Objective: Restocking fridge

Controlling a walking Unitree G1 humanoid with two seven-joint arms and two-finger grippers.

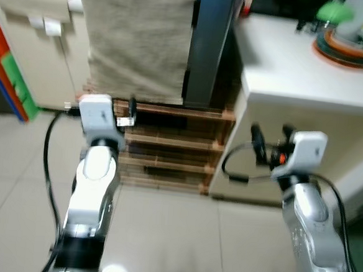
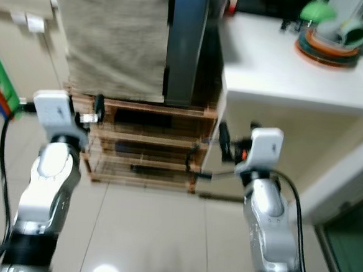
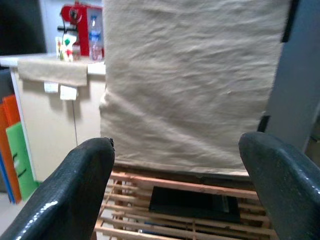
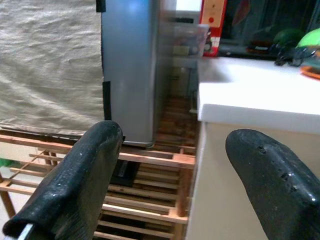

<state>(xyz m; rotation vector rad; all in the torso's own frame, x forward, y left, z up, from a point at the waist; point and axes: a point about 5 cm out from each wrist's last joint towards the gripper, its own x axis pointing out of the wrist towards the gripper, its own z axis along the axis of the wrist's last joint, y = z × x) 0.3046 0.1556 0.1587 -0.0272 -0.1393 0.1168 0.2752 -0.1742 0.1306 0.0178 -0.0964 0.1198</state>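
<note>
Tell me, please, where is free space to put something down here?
The white counter is bare on its near and left part, beside the grey fridge. Its far right corner is crowded by stacked dishes. The wooden rack under the fridge has open slatted shelves, with one dark flat item lying inside.

A slatted wooden rack (image 1: 168,144) on the tiled floor (image 1: 162,234) carries the cloth-draped grey fridge (image 1: 206,44).

Both arms are shiny silver tubes going black lower down, each topped with a white boxy wrist module. Thick black cables loop off both. The right gripper (image 1: 269,142) has an orange bit behind it; the left gripper (image 3: 185,190) has chunky, textured black fingers (image 3: 75,187).
</note>
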